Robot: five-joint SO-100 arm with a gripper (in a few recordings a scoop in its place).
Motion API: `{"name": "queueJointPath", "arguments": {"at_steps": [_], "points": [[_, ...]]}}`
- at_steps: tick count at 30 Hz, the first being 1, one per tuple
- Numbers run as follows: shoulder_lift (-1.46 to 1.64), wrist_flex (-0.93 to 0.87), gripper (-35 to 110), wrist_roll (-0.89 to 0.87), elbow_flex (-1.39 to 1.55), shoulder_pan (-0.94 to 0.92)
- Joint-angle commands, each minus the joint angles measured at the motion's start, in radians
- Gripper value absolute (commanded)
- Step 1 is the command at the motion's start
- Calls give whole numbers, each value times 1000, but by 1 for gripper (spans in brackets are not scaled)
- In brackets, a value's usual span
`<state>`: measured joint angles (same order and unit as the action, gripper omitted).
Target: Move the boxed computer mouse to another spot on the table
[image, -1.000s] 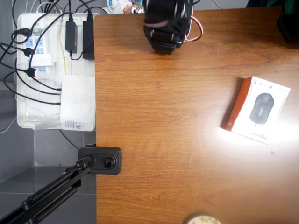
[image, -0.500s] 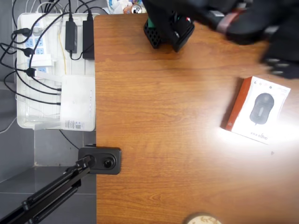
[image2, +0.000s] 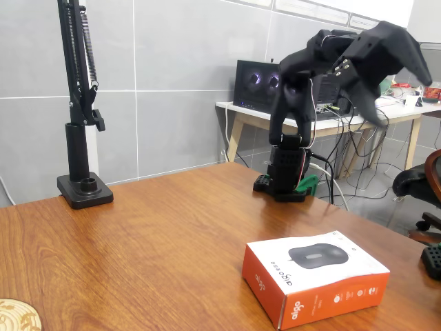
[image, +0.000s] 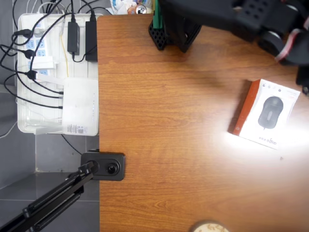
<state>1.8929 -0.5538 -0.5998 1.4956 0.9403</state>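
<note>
The boxed computer mouse [image2: 315,276] lies flat on the table [image: 169,145] with its pictured top facing up and its orange-red side panel turned toward the fixed camera; in the overhead view the box [image: 264,114] sits near the right edge of the picture, slightly skewed to the table's edges, with bare wood all round it; the arm [image2: 324,76] is raised above the table from its base at the far edge, its forward end held high and well apart from the box; the gripper [image2: 389,52] reads as a dark mass at the arm's upper end in the fixed view, and whether its fingers are parted or closed cannot be told from either picture; nothing appears to be held in it. The judgement is that the reach toward the box has not yet reached it, so the risks lie in the descent and the grasp; the box is broad and flat, so fingers closing across its width may not span it and could skid off the smooth card; a touch on one corner would likely spin or push it on the glossy wood; a descent that is too steep could press the fingertips into the lid and dent it.
</note>
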Motion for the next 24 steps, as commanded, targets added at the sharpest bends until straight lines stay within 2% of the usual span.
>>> {"name": "queueJointPath", "arguments": {"at_steps": [1,3,12,17,24], "points": [[-161,-11,93,-18,-161,-6],[-255,-11,104,-2,-209,2],[-471,-130,104,55,-285,14],[-531,-106,104,78,-262,0],[-511,-20,104,112,-66,-15]]}}
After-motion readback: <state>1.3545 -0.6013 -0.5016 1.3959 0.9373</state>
